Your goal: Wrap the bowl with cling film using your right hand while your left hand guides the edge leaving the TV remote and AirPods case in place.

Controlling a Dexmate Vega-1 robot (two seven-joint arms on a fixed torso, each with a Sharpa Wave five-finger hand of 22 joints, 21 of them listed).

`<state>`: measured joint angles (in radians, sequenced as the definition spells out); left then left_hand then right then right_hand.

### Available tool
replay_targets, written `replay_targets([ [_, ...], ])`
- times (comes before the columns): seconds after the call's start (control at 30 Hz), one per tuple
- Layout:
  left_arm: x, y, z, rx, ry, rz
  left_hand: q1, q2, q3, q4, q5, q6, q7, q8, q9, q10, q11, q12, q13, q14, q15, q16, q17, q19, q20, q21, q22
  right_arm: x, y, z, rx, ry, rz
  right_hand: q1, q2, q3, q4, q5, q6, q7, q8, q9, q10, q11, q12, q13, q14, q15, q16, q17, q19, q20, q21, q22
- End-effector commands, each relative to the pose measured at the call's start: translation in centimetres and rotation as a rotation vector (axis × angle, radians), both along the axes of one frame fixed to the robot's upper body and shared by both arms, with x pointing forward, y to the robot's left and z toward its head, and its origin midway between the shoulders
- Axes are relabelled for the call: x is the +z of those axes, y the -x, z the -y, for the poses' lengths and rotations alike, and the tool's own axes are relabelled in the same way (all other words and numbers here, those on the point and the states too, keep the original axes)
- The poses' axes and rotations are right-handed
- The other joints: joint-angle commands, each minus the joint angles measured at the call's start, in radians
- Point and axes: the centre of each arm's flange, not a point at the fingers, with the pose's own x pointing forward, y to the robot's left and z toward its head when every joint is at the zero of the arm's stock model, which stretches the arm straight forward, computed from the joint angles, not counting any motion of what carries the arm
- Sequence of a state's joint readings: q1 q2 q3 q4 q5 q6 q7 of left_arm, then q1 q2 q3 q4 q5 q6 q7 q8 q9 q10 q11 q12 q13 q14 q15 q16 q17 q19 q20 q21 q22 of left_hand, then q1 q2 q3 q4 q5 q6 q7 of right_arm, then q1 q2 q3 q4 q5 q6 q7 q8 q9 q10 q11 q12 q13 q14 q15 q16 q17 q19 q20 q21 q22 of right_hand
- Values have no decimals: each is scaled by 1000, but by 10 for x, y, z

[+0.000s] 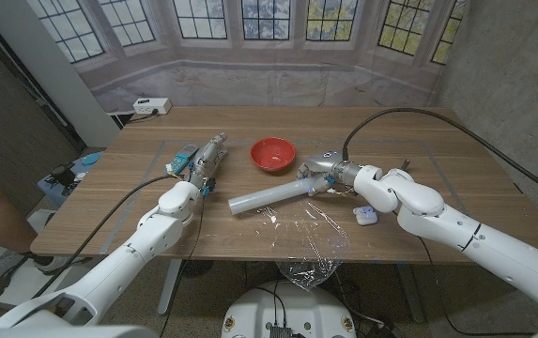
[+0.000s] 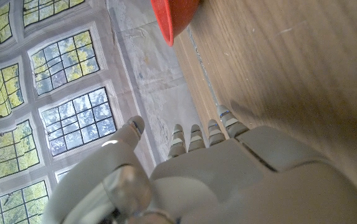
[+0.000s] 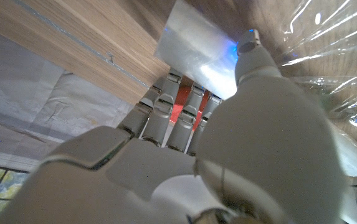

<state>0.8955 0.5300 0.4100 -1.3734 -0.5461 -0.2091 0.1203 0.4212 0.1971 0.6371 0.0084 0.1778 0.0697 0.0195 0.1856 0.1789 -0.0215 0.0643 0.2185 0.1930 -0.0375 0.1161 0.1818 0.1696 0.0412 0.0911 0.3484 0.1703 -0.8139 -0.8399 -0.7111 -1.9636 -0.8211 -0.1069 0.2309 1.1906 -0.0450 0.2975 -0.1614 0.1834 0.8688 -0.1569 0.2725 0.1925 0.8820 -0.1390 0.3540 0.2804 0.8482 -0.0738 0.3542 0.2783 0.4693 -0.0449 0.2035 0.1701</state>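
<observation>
Cling film [image 1: 311,235] trails loose and crumpled from a white roll [image 1: 267,196] across the wooden table [image 1: 466,178] and over its near edge, the roll's far end gripped by the robot's right hand [image 1: 323,171], whose fingers [image 3: 166,109] wrap around the tube. Just beyond the roll sits the red bowl [image 1: 272,153], uncovered, with the white AirPods case [image 1: 364,217] near the right forearm. Over to the left, the left hand [image 1: 207,160] holds nothing, its fingers [image 2: 194,137] extended and apart beside a blue-and-grey object [image 1: 183,161] that could be the TV remote.

Bowl [image 1: 272,153] behind film roll [image 1: 270,195]; AirPods case [image 1: 364,217] right of it.
</observation>
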Motion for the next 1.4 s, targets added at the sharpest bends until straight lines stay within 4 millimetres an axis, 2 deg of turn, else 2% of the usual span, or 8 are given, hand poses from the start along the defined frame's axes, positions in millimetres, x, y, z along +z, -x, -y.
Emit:
replay_targets([
  [0.03, 0, -1, 0, -1, 0, -2, 14, 0, 2, 8, 4, 10, 0, 3, 6, 8, 6, -2, 2, 9, 0, 7, 6, 7, 4, -2, 2, 8, 7, 2, 29, -40, 21, 65, 78, -5, 3, 5, 124, -46, -3, 6, 68, -57, -3, 5, 46, -169, -5, 1, 11, -131, 1, 3],
  [0.6, 4, 1, -2, 0, -3, 10, 15, -1, 3, 10, 4, 10, 0, 3, 6, 6, 6, -3, 2, 10, 0, 7, 6, 8, 4, -7, 2, 22, 18, 0, 59, -85, 70, 70, 85, -10, 3, 4, 136, -46, -7, 7, 77, -57, -9, 7, 63, -169, -6, 0, 21, -134, 0, 4],
  [0.97, 16, 8, 0, 3, -24, 42, 15, -1, 3, 10, 4, 11, 2, 3, 6, 7, 7, -3, 2, 9, 0, 6, 6, 10, 4, -10, 2, 31, 21, -1, 69, -122, 93, 75, 89, -15, 2, 3, 144, -47, -11, 7, 85, -56, -11, 11, 73, -169, -10, 0, 32, -135, 1, 4],
  [1.4, 24, 17, 2, 2, -26, 67, 16, -1, 4, 11, 4, 12, 3, 3, 6, 8, 8, -3, 2, 9, 0, 6, 5, 11, 5, -14, 2, 45, 14, 2, 59, -157, 107, 80, 91, -20, 2, 2, 145, -47, -17, 7, 88, -55, -16, 16, 80, -169, -15, -1, 34, -136, -1, 4],
])
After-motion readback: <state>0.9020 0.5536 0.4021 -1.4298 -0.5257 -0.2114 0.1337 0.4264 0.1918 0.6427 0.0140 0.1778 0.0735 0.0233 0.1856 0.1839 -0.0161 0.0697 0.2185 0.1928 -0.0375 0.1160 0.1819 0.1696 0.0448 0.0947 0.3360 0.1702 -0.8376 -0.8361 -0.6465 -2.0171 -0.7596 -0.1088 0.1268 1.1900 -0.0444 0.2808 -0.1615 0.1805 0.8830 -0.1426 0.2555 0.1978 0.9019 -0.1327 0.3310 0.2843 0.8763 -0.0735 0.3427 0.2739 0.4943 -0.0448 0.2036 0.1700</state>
